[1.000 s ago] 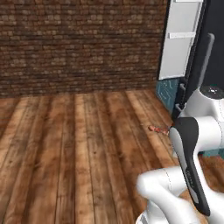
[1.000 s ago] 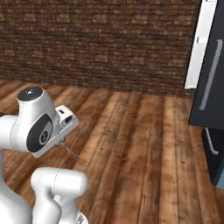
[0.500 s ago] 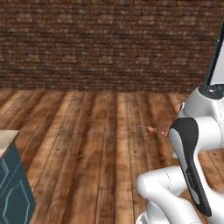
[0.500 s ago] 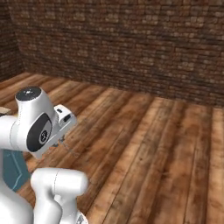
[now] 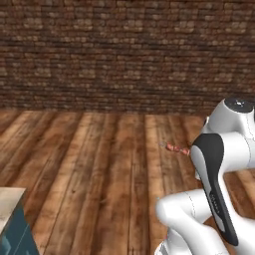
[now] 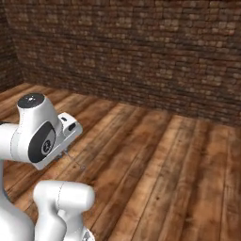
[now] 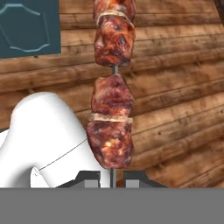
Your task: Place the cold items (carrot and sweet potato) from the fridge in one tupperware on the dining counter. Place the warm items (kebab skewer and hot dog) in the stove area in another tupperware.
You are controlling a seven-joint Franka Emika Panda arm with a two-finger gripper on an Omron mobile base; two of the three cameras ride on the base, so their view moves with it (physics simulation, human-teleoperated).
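Note:
In the hand view the kebab skewer (image 7: 111, 118) runs straight up from the bottom, a thin stick strung with dark red-brown meat chunks. My gripper (image 7: 111, 178) is shut on the stick's lower end, one dark fingertip (image 7: 89, 178) on each side. From the left base view, the kebab skewer (image 5: 175, 148) pokes out leftward from behind my white arm, held above the wooden floor. In the right base view its bare thin stick end (image 6: 75, 160) juts out below the hand. A corner of the dining counter (image 5: 9, 205), beige top on a teal base, sits at the lower left.
A dark brick wall (image 5: 124, 55) spans the back, with a plank wood floor (image 6: 164, 164) stretching open ahead. A teal panel (image 7: 28, 26) shows at the top left of the hand view.
The whole picture has swung as the base turned: the fridge slid out on the right and the counter corner came in at lower left. The skewer stays gripped.

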